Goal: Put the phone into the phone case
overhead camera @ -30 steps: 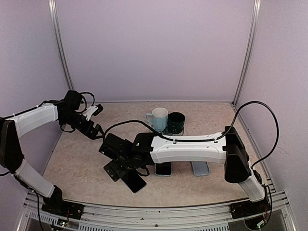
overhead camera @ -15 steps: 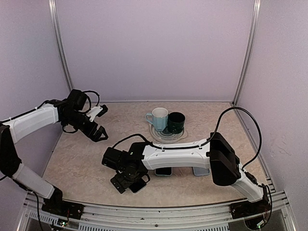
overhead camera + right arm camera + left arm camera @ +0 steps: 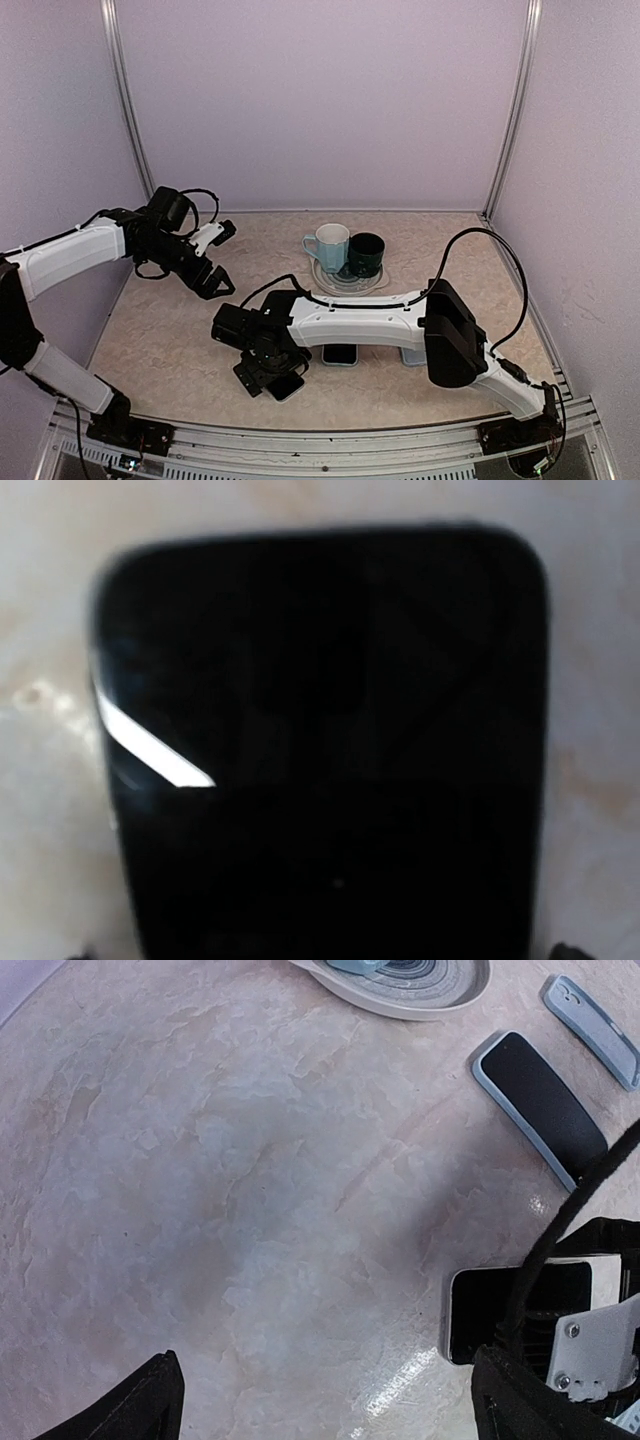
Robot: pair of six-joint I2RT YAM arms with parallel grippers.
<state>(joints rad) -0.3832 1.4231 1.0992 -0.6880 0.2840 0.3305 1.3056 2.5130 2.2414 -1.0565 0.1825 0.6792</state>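
Observation:
A black phone (image 3: 288, 386) lies flat near the front left of the table; it also shows in the left wrist view (image 3: 480, 1310) and fills the right wrist view (image 3: 320, 740). My right gripper (image 3: 268, 372) is low over the phone, open, with a fingertip at each long edge (image 3: 320, 952); I cannot tell whether they touch it. A light-blue case with a black inside (image 3: 340, 354) (image 3: 540, 1110) lies at front centre, and a second light-blue case (image 3: 416, 352) (image 3: 592, 1030) lies to its right. My left gripper (image 3: 222, 258) (image 3: 325, 1405) is open and empty above bare table, to the left.
A light-blue mug (image 3: 328, 245) and a dark mug (image 3: 366, 253) stand on a grey plate (image 3: 330, 284) at the back centre; the plate's rim shows in the left wrist view (image 3: 400, 995). The right arm and its black cable stretch across the front of the table. Walls close in on three sides.
My right gripper has dropped down over the phone and its arm has folded lower. My left gripper has moved right, toward the table's middle. The phone has stayed in place.

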